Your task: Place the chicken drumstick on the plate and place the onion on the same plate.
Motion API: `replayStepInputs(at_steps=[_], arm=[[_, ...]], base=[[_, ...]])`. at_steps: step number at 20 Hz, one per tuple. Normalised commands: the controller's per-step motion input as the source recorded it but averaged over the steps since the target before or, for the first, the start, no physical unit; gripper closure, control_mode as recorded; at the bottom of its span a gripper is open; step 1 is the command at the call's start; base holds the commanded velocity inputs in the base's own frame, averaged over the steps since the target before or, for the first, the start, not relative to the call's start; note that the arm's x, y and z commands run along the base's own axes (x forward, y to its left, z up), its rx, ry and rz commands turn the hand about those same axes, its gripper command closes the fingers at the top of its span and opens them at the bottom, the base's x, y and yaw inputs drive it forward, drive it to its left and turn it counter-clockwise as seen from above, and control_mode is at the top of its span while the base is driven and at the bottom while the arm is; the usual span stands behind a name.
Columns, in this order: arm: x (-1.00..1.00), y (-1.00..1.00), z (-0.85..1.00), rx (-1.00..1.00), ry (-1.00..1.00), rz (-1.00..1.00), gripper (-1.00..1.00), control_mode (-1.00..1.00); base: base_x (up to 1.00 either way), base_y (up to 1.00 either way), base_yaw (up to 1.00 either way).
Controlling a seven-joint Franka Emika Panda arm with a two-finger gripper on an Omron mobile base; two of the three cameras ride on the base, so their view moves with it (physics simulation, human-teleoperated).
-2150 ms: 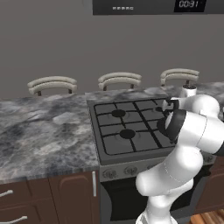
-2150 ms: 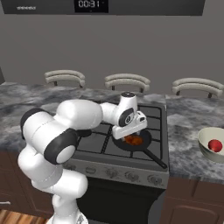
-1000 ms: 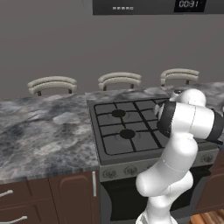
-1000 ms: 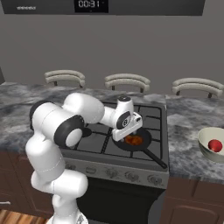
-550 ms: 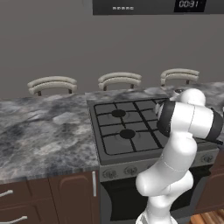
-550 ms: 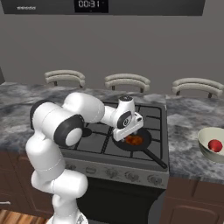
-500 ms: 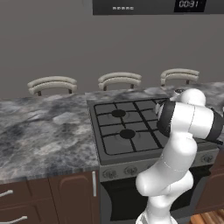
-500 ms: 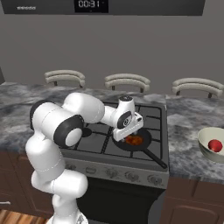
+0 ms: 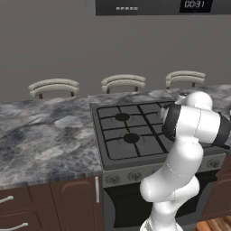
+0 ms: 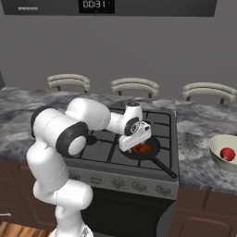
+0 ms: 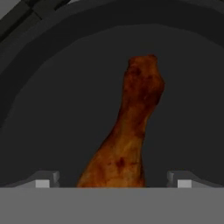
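Observation:
The chicken drumstick (image 11: 131, 127), browned and glossy, lies in a dark frying pan (image 11: 65, 100) on the stove's front right burner. In the hand view its thick end sits between my two fingertips (image 11: 43, 180), which stand wide apart on either side without touching it. From the right base view my gripper (image 10: 134, 147) points down into the pan (image 10: 157, 144), right over the drumstick (image 10: 143, 148), and is open. The onion (image 10: 227, 153), a small red ball, rests in a cream bowl (image 10: 216, 155) on the counter at the far right. The plate is out of view.
The pan's long handle (image 10: 166, 169) sticks out toward the stove's front right corner. The black gas stove (image 9: 128, 135) is set in a grey marble counter (image 9: 45, 135). Three chair backs (image 10: 134, 85) line the far side.
The elbow has swung in toward the stove and the hand has sunk slightly into the pan over the drumstick. In the last half second hardly anything moves.

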Motion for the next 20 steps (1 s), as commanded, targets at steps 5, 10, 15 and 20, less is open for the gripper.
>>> replayStepInputs(at_steps=[5, 10, 15, 20], arm=[[0.00, 0.00, -0.18, 0.00, 0.06, 0.00, -1.00, -1.00], [0.00, 0.00, -0.43, 0.00, 0.00, 0.00, 1.00, -1.00], [0.00, 0.00, -0.24, 0.00, 0.00, 0.00, 1.00, -1.00], [0.00, 0.00, 0.00, 0.00, 0.01, 0.00, 1.00, -1.00]], base=[[0.00, 0.00, 0.00], [0.00, 0.00, 0.00], [0.00, 0.00, 0.00], [0.00, 0.00, 0.00]])
